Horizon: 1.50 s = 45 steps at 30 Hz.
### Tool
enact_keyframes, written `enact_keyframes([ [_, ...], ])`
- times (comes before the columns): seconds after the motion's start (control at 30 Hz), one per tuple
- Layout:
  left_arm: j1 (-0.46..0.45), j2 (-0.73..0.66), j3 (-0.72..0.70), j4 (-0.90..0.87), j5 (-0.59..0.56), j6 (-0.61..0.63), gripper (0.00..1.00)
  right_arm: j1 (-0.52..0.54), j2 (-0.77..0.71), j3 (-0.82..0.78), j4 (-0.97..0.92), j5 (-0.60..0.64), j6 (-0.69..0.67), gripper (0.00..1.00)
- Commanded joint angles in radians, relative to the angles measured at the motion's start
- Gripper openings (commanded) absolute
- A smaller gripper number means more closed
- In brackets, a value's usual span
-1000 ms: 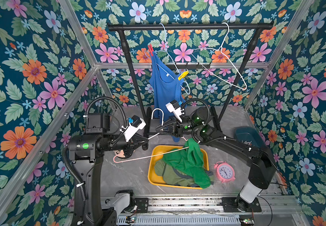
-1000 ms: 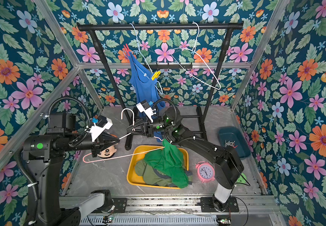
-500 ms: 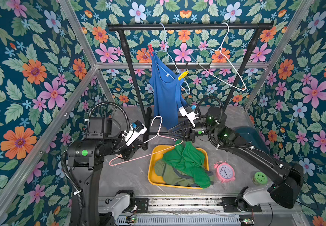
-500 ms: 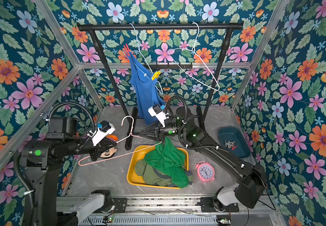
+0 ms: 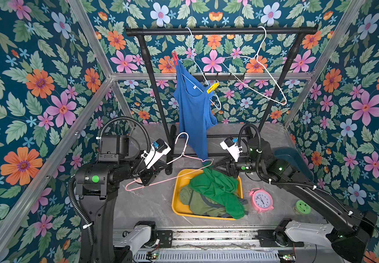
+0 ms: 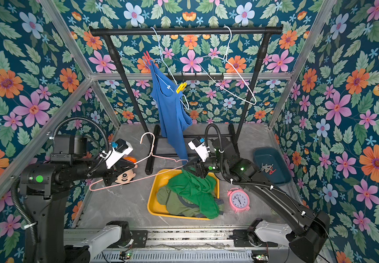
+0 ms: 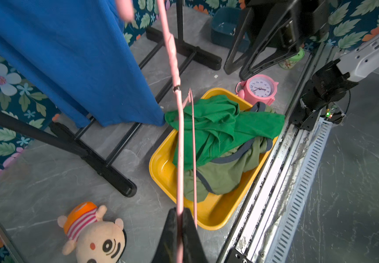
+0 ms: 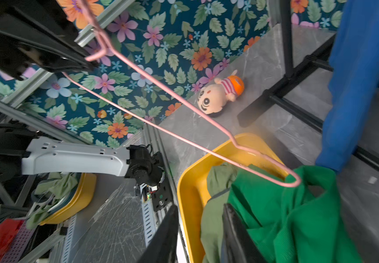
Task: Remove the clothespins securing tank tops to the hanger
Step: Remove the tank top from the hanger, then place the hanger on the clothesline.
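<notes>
Blue tank top (image 5: 193,118) hangs from the rack (image 5: 220,30); green tank top (image 5: 215,189) lies in the yellow tray (image 5: 175,205). Left gripper (image 7: 179,236) pinches the pink hanger (image 5: 179,159); right gripper (image 8: 199,208) gapes partly, empty. Red clothespin (image 5: 174,58) and yellow clothespin (image 5: 213,88) grip the blue straps.

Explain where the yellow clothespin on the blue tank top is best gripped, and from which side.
Grip the yellow clothespin at its free tail ends, probably coming from the right in a top view. Its biting end sits on the blue tank top strap; the tails stick out away from the cloth.
</notes>
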Motion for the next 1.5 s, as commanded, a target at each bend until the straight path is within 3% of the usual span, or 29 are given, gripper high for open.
enact_keyframes([
  [0.0, 0.0, 0.018, 0.068, -0.012, 0.104, -0.014, 0.0, -0.093, -0.049, -0.057, 0.048, -0.004, 0.045, 0.34],
  [0.2, 0.0, 0.061, 0.174, -0.012, 0.229, -0.035, 0.0, -0.277, -0.189, -0.173, 0.245, -0.234, 0.19, 0.34],
  [0.37, 0.0, 0.103, 0.222, -0.012, 0.305, -0.045, 0.0, -0.309, -0.201, -0.136, 0.306, -0.41, 0.249, 0.33],
  [0.7, -0.001, 0.086, 0.241, -0.013, 0.358, -0.067, 0.0, -0.326, -0.234, -0.055, 0.144, -0.37, 0.149, 0.31],
  [0.97, 0.0, 0.063, 0.234, -0.012, 0.346, -0.066, 0.0, -0.412, -0.265, -0.007, 0.048, -0.336, 0.104, 0.31],
  [1.17, 0.0, 0.067, 0.248, -0.013, 0.366, -0.071, 0.0, -0.434, -0.239, -0.04, 0.158, -0.491, 0.197, 0.31],
  [1.47, 0.001, 0.08, 0.264, -0.013, 0.392, -0.079, 0.0, -0.435, -0.239, -0.041, 0.205, -0.536, 0.212, 0.31],
])
